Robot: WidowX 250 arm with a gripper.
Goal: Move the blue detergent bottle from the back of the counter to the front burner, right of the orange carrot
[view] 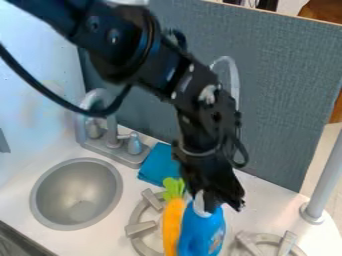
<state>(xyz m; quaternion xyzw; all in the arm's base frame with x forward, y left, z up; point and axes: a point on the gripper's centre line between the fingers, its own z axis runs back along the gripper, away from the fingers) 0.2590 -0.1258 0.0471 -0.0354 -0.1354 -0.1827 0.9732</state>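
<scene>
Gripper (217,202) at top of blue bottle (204,232); whether gripping, cannot tell. Toy carrot (173,222) directly beside bottle.

Bright scene, soft overall blur

round sink (75,192), grey faucet (112,131), blue cloth (157,164)

- No words, numbers or signs can be read;
- a small label (216,241) with pale and reddish patches stands on the front of the blue bottle (194,234), low on its side; its print is too small and blurred to make out.
</scene>
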